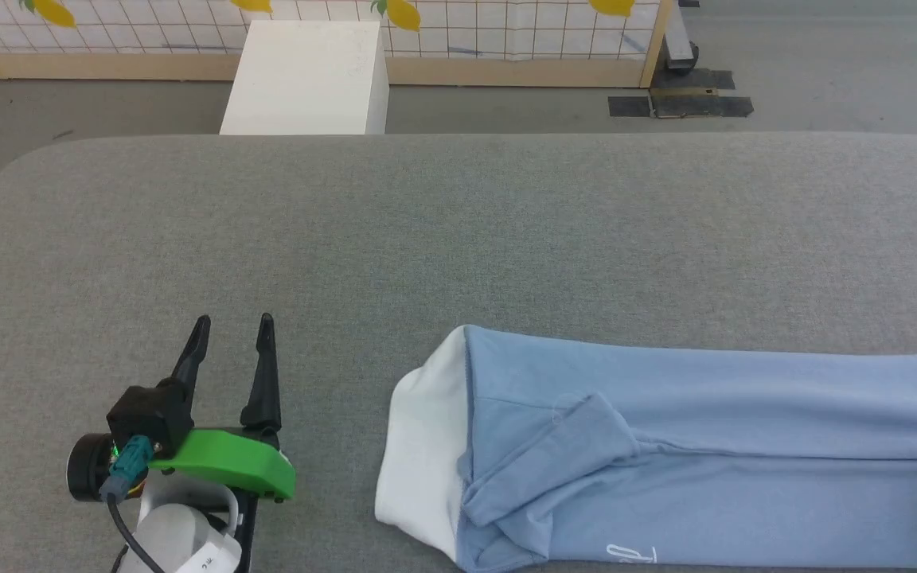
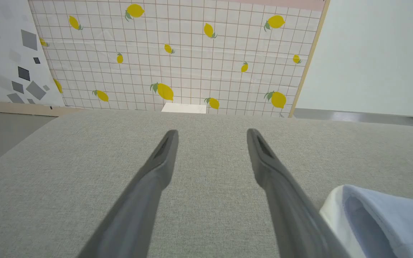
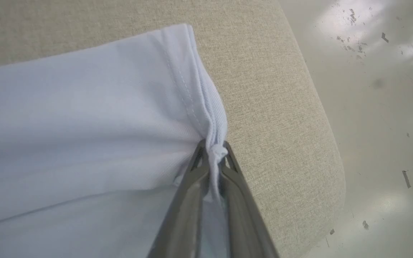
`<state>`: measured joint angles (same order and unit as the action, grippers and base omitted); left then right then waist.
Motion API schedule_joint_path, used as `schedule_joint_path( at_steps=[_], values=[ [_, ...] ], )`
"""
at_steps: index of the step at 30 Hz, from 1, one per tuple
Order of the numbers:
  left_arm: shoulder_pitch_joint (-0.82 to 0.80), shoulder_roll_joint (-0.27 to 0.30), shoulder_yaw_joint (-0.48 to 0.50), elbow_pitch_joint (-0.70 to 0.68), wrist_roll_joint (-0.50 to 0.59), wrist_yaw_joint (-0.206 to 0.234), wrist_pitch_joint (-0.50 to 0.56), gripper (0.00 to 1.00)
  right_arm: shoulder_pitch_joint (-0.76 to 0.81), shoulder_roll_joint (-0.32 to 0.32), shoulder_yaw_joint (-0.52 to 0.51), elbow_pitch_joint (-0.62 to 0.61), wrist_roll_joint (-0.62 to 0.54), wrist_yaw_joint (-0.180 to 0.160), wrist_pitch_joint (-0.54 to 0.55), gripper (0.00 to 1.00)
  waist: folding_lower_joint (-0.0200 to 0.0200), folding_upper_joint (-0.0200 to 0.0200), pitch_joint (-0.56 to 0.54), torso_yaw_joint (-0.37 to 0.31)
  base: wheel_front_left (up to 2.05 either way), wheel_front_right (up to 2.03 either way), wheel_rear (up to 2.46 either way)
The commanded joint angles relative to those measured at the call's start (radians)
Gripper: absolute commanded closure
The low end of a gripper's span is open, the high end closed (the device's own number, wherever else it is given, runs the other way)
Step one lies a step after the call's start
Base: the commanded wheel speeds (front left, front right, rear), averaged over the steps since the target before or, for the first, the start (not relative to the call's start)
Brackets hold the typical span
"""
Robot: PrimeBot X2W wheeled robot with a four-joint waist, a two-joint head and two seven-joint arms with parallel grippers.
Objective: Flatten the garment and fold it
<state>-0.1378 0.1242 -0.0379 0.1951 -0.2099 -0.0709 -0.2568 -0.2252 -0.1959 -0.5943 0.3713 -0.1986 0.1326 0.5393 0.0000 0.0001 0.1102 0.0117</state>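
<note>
Grey cloth-covered desk, white box and lemon-print panel beyond its far edge. Along the near edge, garment, light blue, long axis running left to right, pale inner side showing at its left end. Right tool clamped shut on the bunched hem close to the desk's rounded right corner, floor just past it. Left tool wide open and holding nothing, over bare desk toward the left edge, garment's free left end close on its right, nearer this arm. Nothing between them; probably a reach sideways and down, tool tilting downward, to pinch that end
</note>
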Motion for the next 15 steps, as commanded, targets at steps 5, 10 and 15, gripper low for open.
schedule_joint_path(
  at_steps=[5, 10, 15],
  values=[
    [-0.016, -0.013, 0.008, 0.008, 0.017, -0.012, -0.005, 0.00, 0.002, 0.006, 0.016, -0.031, -0.010, -0.002, -0.015, 1.00, 0.0000, -0.0001, -0.007, 0.005, 0.00, 0.00, 0.00],
    [-0.007, -0.020, 0.011, 0.016, 0.021, -0.020, -0.005, 0.00, 0.055, 0.017, 0.148, -0.206, 0.061, -0.002, 0.033, 1.00, 0.0000, -0.0001, -0.023, 0.013, 0.00, 0.00, 0.00],
    [0.000, -0.026, 0.015, 0.021, 0.028, -0.028, -0.005, 0.00, 0.145, 0.018, 0.422, -0.594, 0.201, -0.002, 0.235, 1.00, 0.0000, -0.0001, -0.041, 0.022, 0.00, 0.00, 0.00]
  ],
)
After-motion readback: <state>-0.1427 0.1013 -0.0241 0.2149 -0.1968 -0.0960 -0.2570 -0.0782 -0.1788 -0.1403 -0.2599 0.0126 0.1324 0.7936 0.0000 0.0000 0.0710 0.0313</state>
